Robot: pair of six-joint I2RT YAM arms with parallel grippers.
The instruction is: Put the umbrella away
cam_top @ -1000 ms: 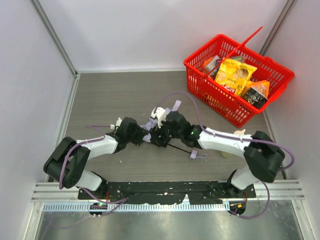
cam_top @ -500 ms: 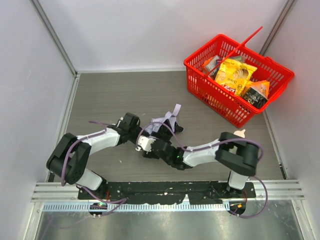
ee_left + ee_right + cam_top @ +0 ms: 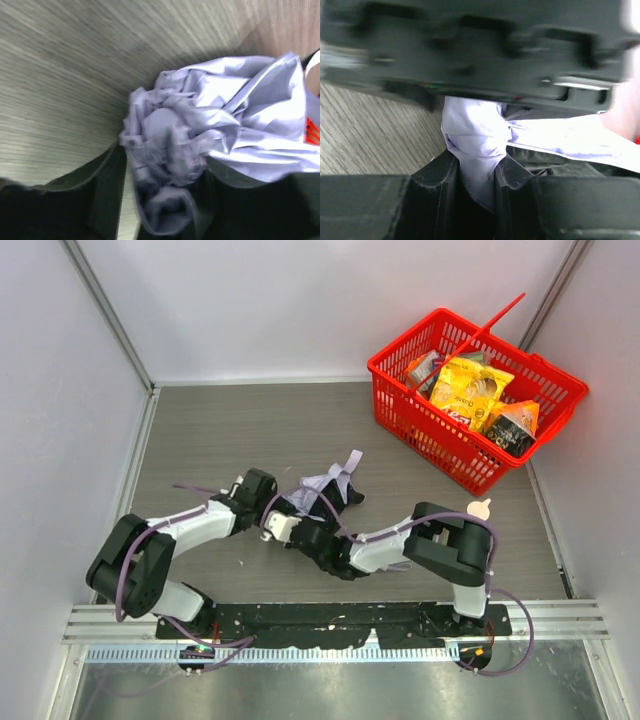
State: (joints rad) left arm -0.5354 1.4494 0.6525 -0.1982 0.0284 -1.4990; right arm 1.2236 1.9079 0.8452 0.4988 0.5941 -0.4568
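Note:
The umbrella (image 3: 327, 483) lies crumpled mid-table, a heap of pale lavender fabric with a strap sticking up. My left gripper (image 3: 280, 502) comes at its left side. In the left wrist view it (image 3: 167, 200) is partly open around a bunched fold of the umbrella (image 3: 200, 125). My right gripper (image 3: 300, 520) reaches in from the right. In the right wrist view it (image 3: 475, 185) is shut on a narrow fold of the umbrella (image 3: 475, 130), right below the left gripper's dark body. The shaft is hidden. A small pale knob (image 3: 480, 507) shows by the right elbow.
A red basket (image 3: 430, 435) holding snack packets stands at the back right, its handle raised. Walls close the table on the left, back and right. The right arm is folded low across the near middle of the table.
My right arm has folded back and swung its gripper left and nearer, then closed it on the fabric. The fabric heap spread a little to the right. The left gripper barely moved.

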